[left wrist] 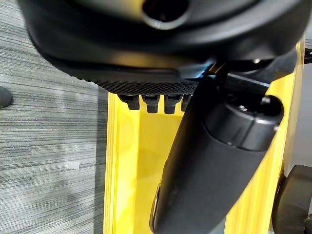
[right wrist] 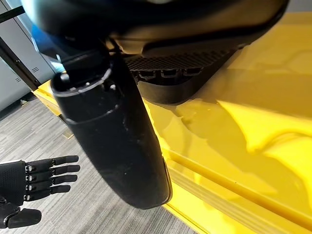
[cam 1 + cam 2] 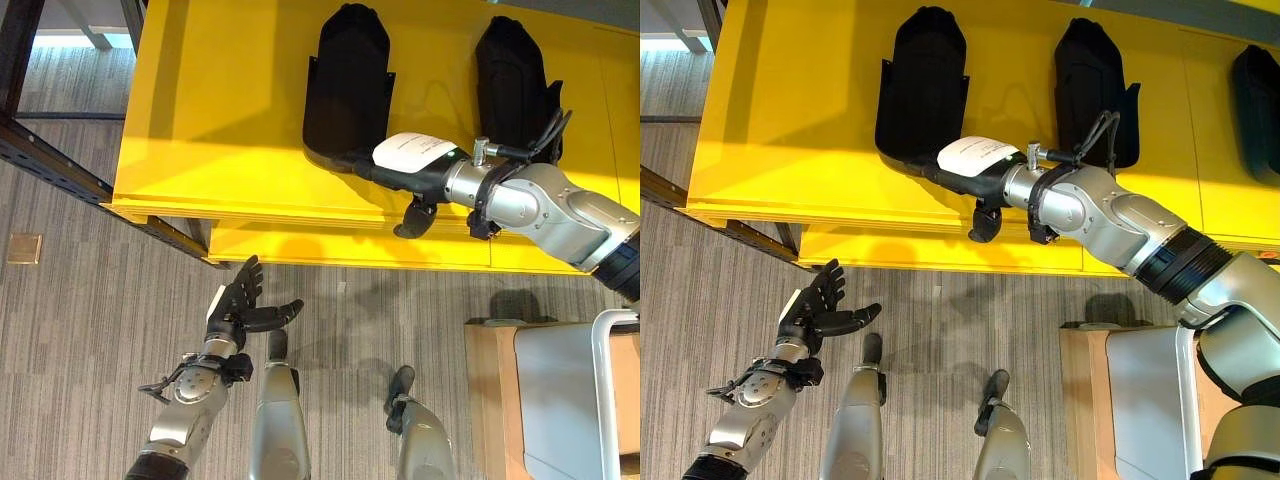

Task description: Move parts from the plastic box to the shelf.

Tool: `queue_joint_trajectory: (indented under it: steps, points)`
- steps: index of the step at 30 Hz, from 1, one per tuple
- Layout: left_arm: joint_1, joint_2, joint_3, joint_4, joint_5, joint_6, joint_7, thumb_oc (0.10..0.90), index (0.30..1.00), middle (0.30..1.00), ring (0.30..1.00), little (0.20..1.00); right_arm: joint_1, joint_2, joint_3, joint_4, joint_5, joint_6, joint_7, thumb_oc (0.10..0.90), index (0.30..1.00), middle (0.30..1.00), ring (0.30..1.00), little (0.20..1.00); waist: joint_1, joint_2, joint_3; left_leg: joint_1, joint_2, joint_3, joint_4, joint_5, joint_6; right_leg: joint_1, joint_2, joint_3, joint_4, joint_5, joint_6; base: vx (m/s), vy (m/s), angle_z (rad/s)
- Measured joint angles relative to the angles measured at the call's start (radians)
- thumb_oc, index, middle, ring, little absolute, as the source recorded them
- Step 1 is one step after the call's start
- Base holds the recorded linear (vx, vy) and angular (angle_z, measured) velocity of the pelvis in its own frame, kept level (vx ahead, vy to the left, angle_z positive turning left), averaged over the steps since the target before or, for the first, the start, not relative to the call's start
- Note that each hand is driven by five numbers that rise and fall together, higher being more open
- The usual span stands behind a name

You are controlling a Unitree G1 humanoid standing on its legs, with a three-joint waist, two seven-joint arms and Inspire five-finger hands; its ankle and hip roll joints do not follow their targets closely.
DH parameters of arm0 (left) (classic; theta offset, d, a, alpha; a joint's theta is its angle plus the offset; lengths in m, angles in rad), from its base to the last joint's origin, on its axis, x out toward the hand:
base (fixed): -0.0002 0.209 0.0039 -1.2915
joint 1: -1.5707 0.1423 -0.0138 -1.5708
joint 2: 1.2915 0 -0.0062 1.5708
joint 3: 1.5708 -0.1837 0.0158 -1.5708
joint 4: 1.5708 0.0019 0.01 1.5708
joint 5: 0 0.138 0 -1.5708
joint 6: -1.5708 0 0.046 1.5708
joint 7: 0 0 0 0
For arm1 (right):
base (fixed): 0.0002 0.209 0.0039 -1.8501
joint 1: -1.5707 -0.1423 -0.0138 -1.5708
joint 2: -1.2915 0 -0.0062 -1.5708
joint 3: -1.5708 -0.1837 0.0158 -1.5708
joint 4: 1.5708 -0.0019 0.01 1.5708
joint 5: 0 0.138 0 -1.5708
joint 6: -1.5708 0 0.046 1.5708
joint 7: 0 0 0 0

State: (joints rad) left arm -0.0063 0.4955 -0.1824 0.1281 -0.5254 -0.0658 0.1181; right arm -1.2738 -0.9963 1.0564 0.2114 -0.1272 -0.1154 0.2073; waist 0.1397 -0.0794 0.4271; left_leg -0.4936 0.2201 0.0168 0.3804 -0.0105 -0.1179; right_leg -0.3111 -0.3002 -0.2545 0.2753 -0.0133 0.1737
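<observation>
Your right hand (image 3: 415,170) reaches in from 3 o'clock over the yellow shelf (image 3: 220,120), its fingers at the near end of the left black part (image 3: 345,80). The thumb hangs down past the shelf's front edge, but the fingertips are lost against the black part, though the hand is open and not gripping it. That part lies flat on the shelf at about 12 o'clock. A second part (image 3: 512,75) lies at 1 o'clock, well apart from the first, with your right forearm crossing its near end. In the right eye view a third part (image 3: 1258,95) shows at the 2 o'clock edge of the shelf.

Your left hand (image 3: 240,305) is down at 7 o'clock over the grey floor (image 3: 80,330), fingers straight and spread, holding nothing. A wooden stand (image 3: 490,400) sits at 4 o'clock.
</observation>
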Motion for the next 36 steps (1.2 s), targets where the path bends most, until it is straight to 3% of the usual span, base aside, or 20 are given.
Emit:
queue_joint_trajectory:
  steps: [36]
  points:
    - [-0.007,0.0,0.001,0.0,0.0,0.0,0.0,0.9,1.0,1.0,1.0,1.0,0.01,-0.023,-0.028,0.035,-0.029,-0.009,-0.008,0.9,1.0,1.0,1.0,1.0,-0.003,0.0,0.0,0.0,0.0,0.003,0.004,-0.001,0.001,-0.004,0.0,0.004,0.005,0.0,0.0,0.0,0.0,0.0]
